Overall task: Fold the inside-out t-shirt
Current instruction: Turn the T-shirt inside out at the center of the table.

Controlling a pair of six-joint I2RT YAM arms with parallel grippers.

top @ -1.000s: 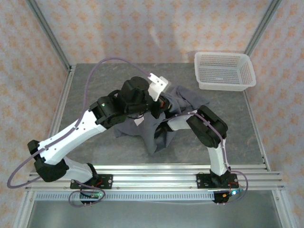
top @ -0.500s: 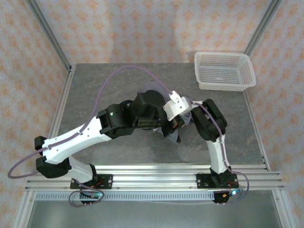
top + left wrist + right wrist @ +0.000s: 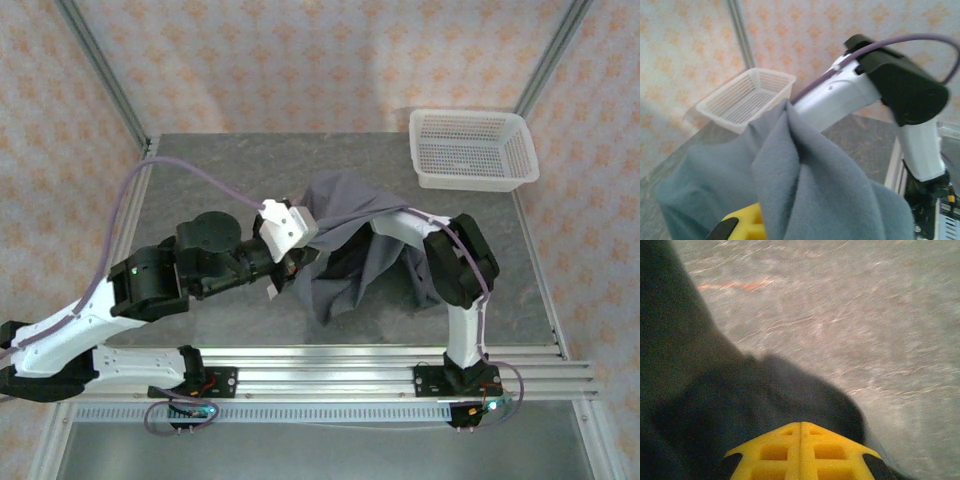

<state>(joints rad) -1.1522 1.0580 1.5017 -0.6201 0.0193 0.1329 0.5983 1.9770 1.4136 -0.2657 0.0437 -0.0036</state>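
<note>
The t-shirt (image 3: 352, 245) is up off the table (image 3: 200, 180), a dark grey tent around the middle, a touch toward the right edge. Its top is lifted and pulled sideways. The lower folds hang down, and the lowest tail points toward the near edge, where it seems to meet the surface.

The left hand (image 3: 292, 264) reaches in from the near left corner and sits right at the left edge of the cloth. It is clenched on the t-shirt. In the left wrist view one yellow finger (image 3: 742, 227) peeks out at the bottom, with grey fabric bunched over it and rising in a thick fold straight ahead. The other finger is buried under cloth.

Now the right hand (image 3: 801, 432): its yellow fingers are pressed tight together, and dark cloth is heaped just beyond the tips and off to the left. It is clenched on the t-shirt as well. From above, that hand is tucked under the raised top of the cloth, which drapes over the front end of the right arm (image 3: 455, 265). Behind the fingers the grey table is a blur.

So the shirt hangs between the two hands, with the left hand at its left edge and the right hand under its peak on the far side. The left hand is well above the right.

At the far right corner the white basket (image 3: 470, 150) stands well apart from the shirt. In the left wrist view it shows beyond the fold, left of the right arm.
</note>
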